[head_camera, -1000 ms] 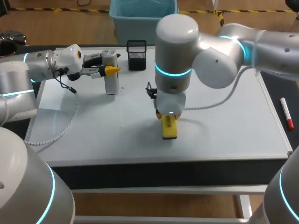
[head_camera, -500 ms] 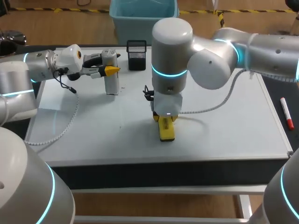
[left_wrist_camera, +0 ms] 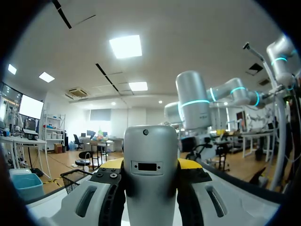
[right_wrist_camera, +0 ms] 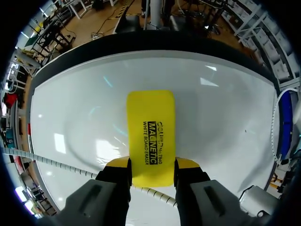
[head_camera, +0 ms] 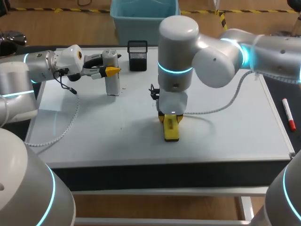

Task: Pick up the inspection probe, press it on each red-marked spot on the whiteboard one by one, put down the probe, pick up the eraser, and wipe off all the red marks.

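The grey-white inspection probe [head_camera: 112, 77] stands upright at the back left of the whiteboard [head_camera: 225, 127]. My left gripper [head_camera: 111, 70] is shut on its upper part. In the left wrist view the probe [left_wrist_camera: 150, 174] fills the space between the yellow fingertips [left_wrist_camera: 192, 164]. The yellow eraser [head_camera: 171, 128] lies flat on the board's middle front with my right gripper [head_camera: 170, 117] shut on its far end. In the right wrist view the eraser [right_wrist_camera: 151, 134] runs ahead from between the fingers [right_wrist_camera: 187, 165] of that gripper [right_wrist_camera: 153, 165]. No red marks show on the board.
A black mesh holder [head_camera: 137, 55] stands at the board's back edge, just right of the probe. A red marker [head_camera: 288, 113] lies on the dark table to the right of the board. A white coiled cable [head_camera: 214, 106] trails from the right arm over the board.
My right gripper slid the eraser a little left and then back to the right on the board. The left arm and the probe have not moved.
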### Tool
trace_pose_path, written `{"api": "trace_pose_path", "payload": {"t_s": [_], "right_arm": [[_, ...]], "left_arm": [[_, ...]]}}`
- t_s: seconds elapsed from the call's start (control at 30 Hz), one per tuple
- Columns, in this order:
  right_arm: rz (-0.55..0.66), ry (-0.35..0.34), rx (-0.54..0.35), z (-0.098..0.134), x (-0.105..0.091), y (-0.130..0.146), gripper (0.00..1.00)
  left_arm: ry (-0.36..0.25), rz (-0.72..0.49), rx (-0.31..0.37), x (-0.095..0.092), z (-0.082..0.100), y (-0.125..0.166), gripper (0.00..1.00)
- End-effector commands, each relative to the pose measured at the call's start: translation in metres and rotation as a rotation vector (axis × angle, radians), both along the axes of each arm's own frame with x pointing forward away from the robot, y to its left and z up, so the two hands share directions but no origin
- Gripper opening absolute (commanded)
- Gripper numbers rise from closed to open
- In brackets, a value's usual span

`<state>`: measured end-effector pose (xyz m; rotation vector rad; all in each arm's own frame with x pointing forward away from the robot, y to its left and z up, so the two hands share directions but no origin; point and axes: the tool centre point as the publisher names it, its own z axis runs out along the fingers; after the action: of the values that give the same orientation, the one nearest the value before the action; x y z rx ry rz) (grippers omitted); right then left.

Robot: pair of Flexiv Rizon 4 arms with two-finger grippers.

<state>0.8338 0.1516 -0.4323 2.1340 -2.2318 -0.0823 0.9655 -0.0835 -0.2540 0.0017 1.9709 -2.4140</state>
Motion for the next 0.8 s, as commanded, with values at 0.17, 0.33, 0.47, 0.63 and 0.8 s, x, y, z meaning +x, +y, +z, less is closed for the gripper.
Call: {"api": "trace_pose_path", "payload": {"t_s": [0.17, 0.33, 0.47, 0.63, 0.8], "right_arm": [[-0.035, -0.009, -0.021, -0.002, 0.002, -0.02, 0.0], [-0.067, -0.015, -0.042, -0.003, 0.004, -0.036, 0.0], [-0.093, -0.013, -0.05, -0.004, 0.005, -0.047, 0.0], [-0.113, -0.016, -0.061, -0.004, 0.008, -0.057, 0.0], [-0.125, -0.019, -0.069, -0.002, 0.011, -0.064, 0.0]], "left_arm": [[-0.001, 0.0, -0.001, 0.0, 0.0, 0.0, 0.0], [-0.001, 0.0, -0.001, 0.0, 0.0, 0.0, 0.0], [-0.001, 0.0, -0.001, 0.0, 0.0, 0.0, 0.0], [-0.001, 0.0, -0.001, 0.0, 0.0, 0.0, 0.0], [-0.001, 0.0, -0.001, 0.0, 0.0, 0.0, 0.0]]}}
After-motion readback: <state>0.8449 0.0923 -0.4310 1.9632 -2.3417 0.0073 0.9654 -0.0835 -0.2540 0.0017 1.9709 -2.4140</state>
